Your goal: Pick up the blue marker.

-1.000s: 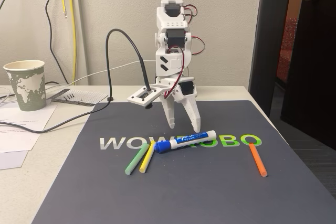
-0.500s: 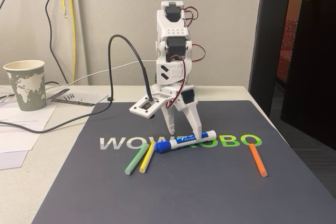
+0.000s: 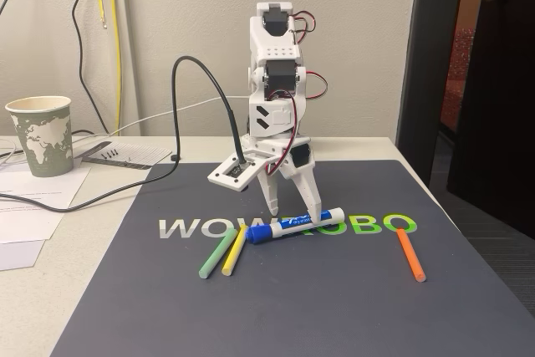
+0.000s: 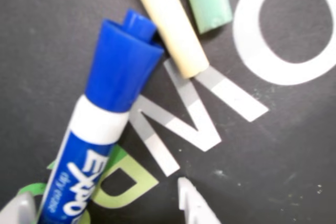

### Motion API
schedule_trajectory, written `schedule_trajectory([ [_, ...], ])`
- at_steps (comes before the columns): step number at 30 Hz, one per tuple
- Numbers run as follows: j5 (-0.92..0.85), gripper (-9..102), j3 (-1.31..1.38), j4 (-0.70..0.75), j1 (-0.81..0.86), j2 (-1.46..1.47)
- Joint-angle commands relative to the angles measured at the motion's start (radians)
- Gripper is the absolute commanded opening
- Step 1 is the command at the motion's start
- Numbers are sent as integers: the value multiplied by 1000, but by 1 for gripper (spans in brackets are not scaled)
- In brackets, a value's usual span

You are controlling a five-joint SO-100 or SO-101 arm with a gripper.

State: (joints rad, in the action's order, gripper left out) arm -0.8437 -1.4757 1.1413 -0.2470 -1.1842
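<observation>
Gripper spread open, straddling blue marker barrel. Risk: closing off-centre rolls marker or catches adjacent yellow stick.

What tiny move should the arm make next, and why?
Probably close the gripper. In the fixed view its open fingers reach down on either side of the blue marker, which lies flat on the dark mat. In the wrist view, fingertips flank the marker's barrel, so squeezing looks like the next step.
</observation>
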Motion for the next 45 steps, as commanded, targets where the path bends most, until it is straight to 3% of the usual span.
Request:
schedule_trajectory([
  [1, -32, 34, 81, 61, 0, 23],
  [14, -55, 30, 84, 81, 0, 23],
  [22, -60, 10, 84, 81, -2, 18],
  [28, -66, 5, 84, 84, -2, 14],
  [45, 17, 3, 84, 95, -9, -144],
])
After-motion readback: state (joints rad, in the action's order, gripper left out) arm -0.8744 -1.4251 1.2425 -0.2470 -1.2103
